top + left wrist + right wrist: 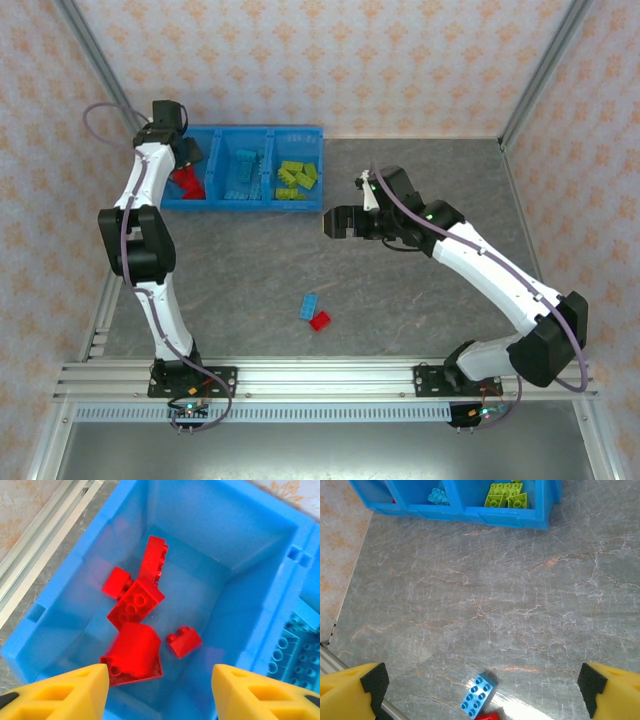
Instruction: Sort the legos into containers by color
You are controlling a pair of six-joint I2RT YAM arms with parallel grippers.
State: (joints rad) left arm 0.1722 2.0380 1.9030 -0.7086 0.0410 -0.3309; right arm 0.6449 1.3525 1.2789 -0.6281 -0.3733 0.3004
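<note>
L gripper [160, 687] half open, empty, over red compartment [220, 540] of bin [250, 204]. R gripper [335, 222] wide open, empty, above table [420, 300]. Unsorted: blue lego [310, 306] touching red lego [320, 321], mid-table. Risk: closing on one may pinch or shove both, so wrong colour gets binned.
</note>
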